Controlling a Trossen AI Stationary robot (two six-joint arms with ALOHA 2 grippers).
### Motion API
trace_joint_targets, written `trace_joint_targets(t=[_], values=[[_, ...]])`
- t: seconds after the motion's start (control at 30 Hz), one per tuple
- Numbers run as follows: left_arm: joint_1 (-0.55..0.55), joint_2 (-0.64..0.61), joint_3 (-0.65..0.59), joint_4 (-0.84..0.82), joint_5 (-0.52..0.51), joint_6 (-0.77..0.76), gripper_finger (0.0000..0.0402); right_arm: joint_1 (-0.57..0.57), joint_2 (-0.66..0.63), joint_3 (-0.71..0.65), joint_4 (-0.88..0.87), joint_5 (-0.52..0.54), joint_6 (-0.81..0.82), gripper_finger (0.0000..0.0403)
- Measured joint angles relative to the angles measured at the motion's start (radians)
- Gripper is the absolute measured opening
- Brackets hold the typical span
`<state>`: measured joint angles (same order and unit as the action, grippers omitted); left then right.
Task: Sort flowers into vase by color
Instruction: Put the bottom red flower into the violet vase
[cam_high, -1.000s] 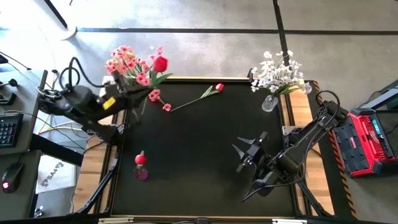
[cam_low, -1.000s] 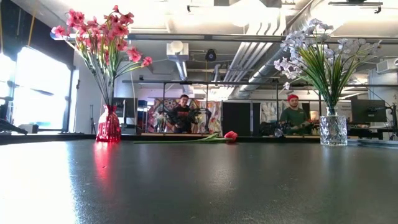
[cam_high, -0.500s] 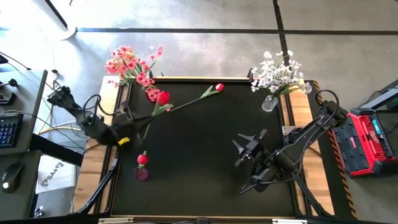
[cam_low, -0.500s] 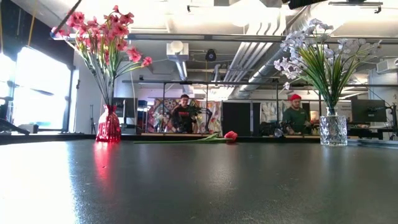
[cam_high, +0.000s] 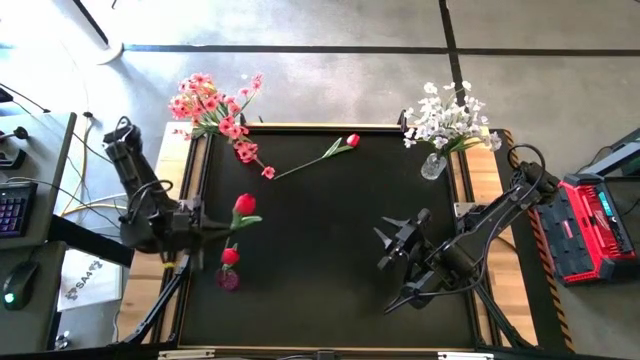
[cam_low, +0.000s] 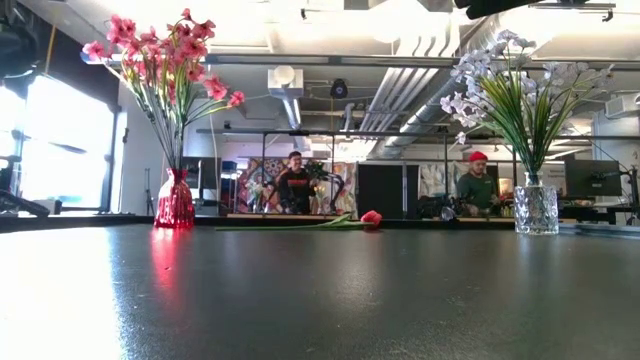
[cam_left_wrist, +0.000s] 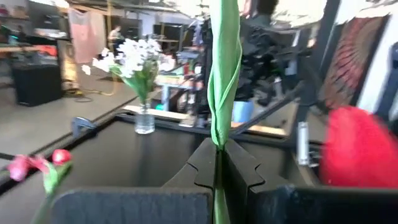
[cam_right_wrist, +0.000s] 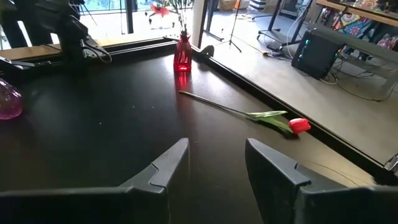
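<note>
My left gripper (cam_high: 205, 222) hangs at the table's left edge, shut on a red tulip whose bud (cam_high: 244, 204) points toward the table's middle. Just nearer stands a small magenta vase (cam_high: 228, 279) with one red tulip bud (cam_high: 229, 256) in it. A second red tulip (cam_high: 330, 152) lies flat on the far part of the table. Pink flowers (cam_high: 208, 103) stand in a red vase (cam_low: 174, 200) at the far left. White flowers (cam_high: 445, 118) stand in a clear vase (cam_high: 433, 166) at the far right. My right gripper (cam_high: 400, 242) hovers open at the near right, holding nothing. My left gripper pinches the tulip's green stem, wrapped in a leaf (cam_left_wrist: 217, 140), between its two shut fingers (cam_left_wrist: 239, 171). The fingers point level, coming from the table's left, and lie across the stem. The flower is lifted clear of the table, with its red bud (cam_left_wrist: 357, 146) beyond the fingertips.
A pink sprig (cam_high: 255, 160) leans out from the red vase above the table beside the lying tulip. The black table (cam_high: 330, 290) has a wooden rim. A red tool case (cam_high: 590, 225) sits off the table's right. Two people (cam_low: 295, 180) stand in the room beyond.
My left gripper, shut on the red tulip, has swung from beside the red vase at the far left toward the near edge and down. It has rolled as it went. The tulip's bud now hangs just far of the magenta vase. The right arm has stayed put.
</note>
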<state>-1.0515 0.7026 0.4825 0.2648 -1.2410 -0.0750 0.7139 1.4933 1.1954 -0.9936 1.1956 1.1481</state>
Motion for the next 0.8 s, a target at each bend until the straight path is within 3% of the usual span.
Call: trace_joint_targets(t=[0.2,0.37,0.8], values=[[-0.122,0.017,-0.107,0.318,-0.050,0.116,0.0000,-0.001,0.000,0.000,0.000,-0.001,0.000,0.0144],[-0.144,0.051,-0.158,0.534,0.015,0.227,0.0000,-0.018,0.000,0.000,0.000,-0.020,-0.001,0.0144],[-0.158,0.114,-0.175,0.540,0.013,0.251,0.0000,-0.035,0.000,0.000,0.015,-0.053,0.006,0.0144]])
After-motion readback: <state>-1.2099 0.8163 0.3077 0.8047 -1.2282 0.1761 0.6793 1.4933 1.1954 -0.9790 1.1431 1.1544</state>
